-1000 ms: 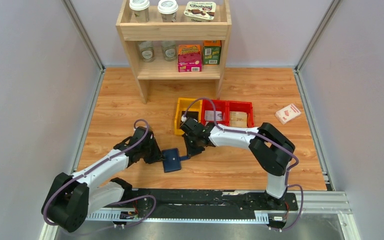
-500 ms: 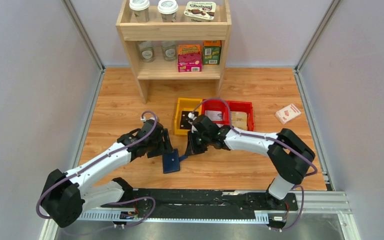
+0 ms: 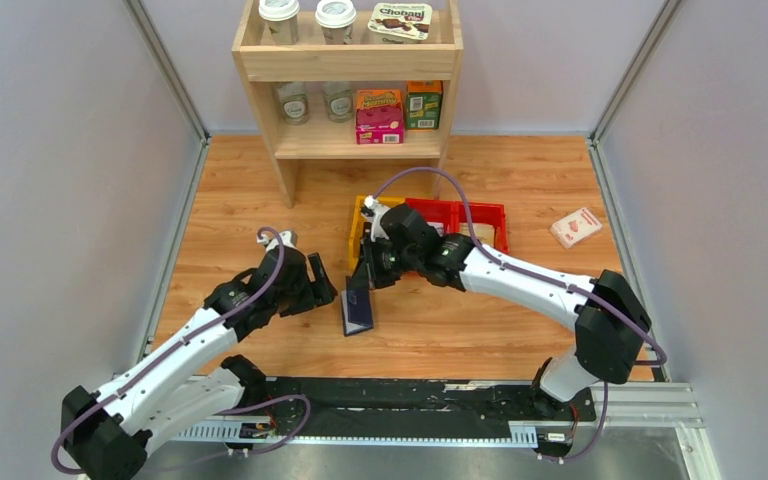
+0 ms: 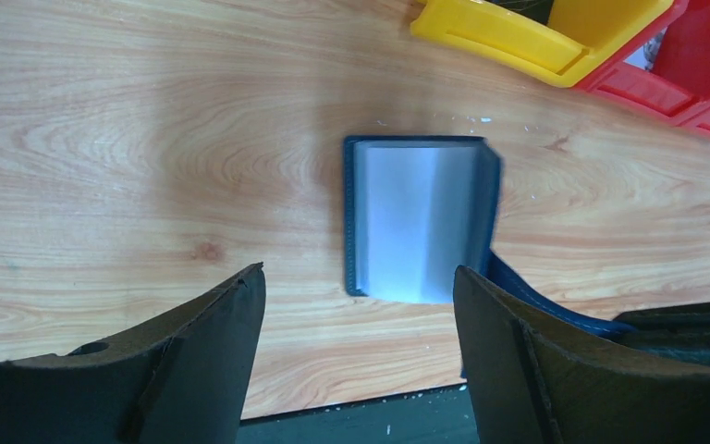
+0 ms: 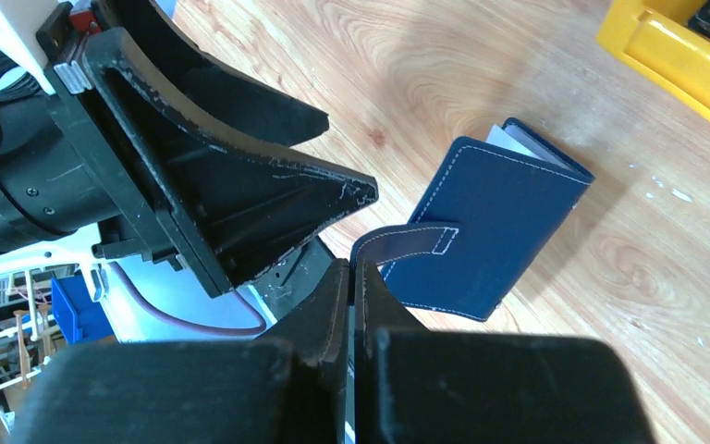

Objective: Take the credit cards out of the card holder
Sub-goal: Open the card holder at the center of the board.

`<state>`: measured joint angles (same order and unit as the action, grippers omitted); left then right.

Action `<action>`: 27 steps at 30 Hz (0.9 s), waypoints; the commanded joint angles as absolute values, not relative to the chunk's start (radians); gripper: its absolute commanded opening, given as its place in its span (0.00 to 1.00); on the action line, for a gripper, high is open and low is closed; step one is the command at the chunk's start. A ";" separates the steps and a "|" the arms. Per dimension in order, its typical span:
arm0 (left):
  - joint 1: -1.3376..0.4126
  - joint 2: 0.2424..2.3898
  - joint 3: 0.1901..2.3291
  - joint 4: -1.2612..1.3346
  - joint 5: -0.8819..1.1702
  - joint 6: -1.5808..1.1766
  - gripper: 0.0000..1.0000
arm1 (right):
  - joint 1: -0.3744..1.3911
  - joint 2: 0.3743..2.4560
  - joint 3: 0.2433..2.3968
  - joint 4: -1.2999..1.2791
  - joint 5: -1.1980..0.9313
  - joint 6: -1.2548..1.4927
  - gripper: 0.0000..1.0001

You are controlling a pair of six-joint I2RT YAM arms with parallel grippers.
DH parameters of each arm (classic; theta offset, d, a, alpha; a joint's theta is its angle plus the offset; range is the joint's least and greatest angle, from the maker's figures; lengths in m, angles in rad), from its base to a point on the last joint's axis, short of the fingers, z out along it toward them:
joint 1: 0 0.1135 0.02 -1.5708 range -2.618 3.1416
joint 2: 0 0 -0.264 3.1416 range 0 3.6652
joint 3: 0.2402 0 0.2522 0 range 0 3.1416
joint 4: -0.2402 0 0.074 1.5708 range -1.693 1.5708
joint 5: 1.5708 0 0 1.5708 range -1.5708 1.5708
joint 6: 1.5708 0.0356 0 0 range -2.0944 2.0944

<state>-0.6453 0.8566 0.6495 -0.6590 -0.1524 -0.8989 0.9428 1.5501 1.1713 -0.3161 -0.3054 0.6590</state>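
As the right gripper (image 5: 356, 270) pinches the tab (image 5: 409, 242) of the holder (image 5: 499, 227), the left gripper (image 4: 358, 277) stands spread. Seemingly no card is out.

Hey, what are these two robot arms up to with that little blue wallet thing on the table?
The right gripper is shut on the snap tab of the navy card holder, holding its cover lifted off the wooden table. The left gripper hangs open close by, touching nothing. The pale sleeves inside show, but I cannot tell whether cards sit in them.
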 commanded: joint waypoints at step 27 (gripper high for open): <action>-0.641 1.077 0.584 -0.384 0.129 -0.940 0.62 | 0.836 1.520 0.848 -0.489 -0.106 0.641 0.02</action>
<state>-0.6434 1.0557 0.5816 -0.4595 0.1040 -0.9184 0.8364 1.5429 0.8558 -0.5106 -0.1143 0.6594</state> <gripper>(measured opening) 0.636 0.018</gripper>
